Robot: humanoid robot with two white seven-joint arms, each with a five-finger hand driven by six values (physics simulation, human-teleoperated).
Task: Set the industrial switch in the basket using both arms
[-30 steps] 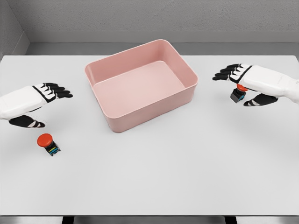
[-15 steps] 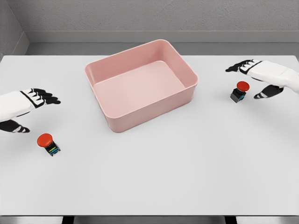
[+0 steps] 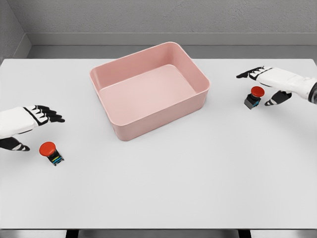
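We see both white hands back off: the left hand (image 3: 22, 123) and right hand (image 3: 275, 79) hover open-fingered beside each red-capped industrial switch (image 3: 51, 151) (image 3: 253, 96) (both on the white table (image 3: 163, 183)), neither in the pink plastic basket (image 3: 148, 87), so grasping remains undone.
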